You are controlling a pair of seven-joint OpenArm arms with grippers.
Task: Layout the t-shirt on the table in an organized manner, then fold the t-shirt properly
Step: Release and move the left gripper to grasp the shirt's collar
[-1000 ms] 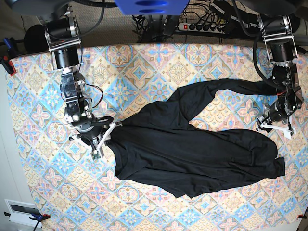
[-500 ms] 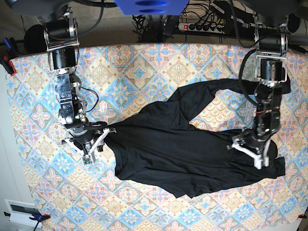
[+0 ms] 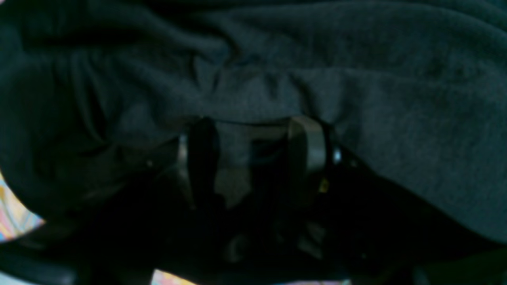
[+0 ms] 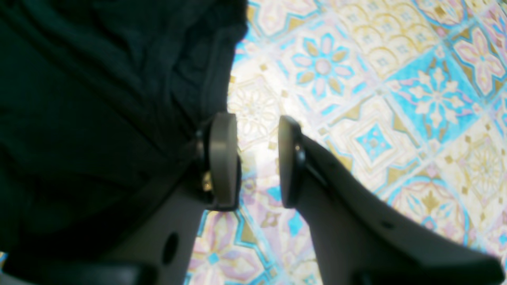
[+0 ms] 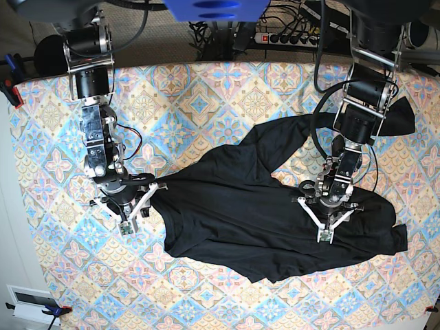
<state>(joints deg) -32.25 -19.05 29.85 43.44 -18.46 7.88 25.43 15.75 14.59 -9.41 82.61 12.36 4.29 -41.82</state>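
Observation:
The black t-shirt [image 5: 247, 206] lies crumpled across the middle and right of the table [image 5: 206, 103], with one sleeve [image 5: 402, 113] stretched toward the far right. My left gripper [image 5: 324, 235] is down on the shirt's right half. In the left wrist view the left gripper [image 3: 253, 154] stands open, its fingers [image 3: 311, 146] pressed into the dark t-shirt [image 3: 356, 79]. My right gripper [image 5: 130, 218] hovers over the patterned table just left of the shirt's left edge. In the right wrist view the right gripper [image 4: 257, 158] is open and holds nothing, with the shirt's hem [image 4: 214, 71] beside its left pad.
A power strip [image 5: 289, 38] and cables lie beyond the table's far edge. Clamps [image 5: 10, 91] hold the cloth at the left corners. A small white device [image 5: 27, 299] sits off the near left corner. Bare patterned table [image 5: 206, 302] runs along the near edge.
My left arm swung from the shirt's far right edge leftward onto its right half. My right gripper shifted slightly left, off the shirt's left edge.

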